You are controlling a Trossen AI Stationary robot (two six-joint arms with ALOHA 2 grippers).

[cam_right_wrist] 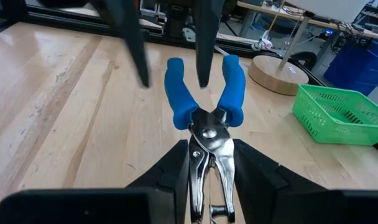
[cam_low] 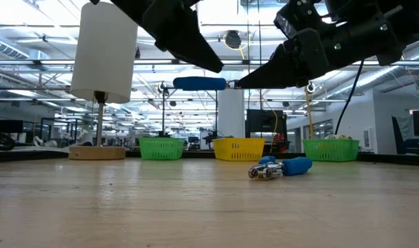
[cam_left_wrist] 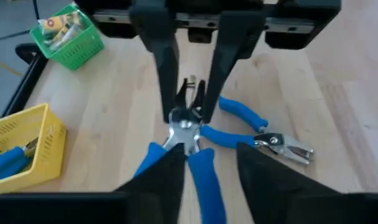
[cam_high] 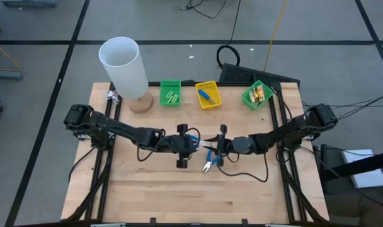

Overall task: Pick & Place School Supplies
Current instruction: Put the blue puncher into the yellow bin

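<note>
The right claw (cam_right_wrist: pixel 207 155) pinches the metal nose of the blue pliers (cam_right_wrist: pixel 204 118) and holds them in the air. The left claw (cam_left_wrist: pixel 209 149) faces it, fingers spread on either side of the blue handles. Both hang over the middle of the surface (cam_high: pixel 179 195). It looks like a hand-off. Next, the left claw should back away. The yellow bin (cam_high: pixel 208 101) at the far edge has a blue tool in it, so the pliers likely go there. The other pliers (cam_high: pixel 207 165) wait below.
</note>
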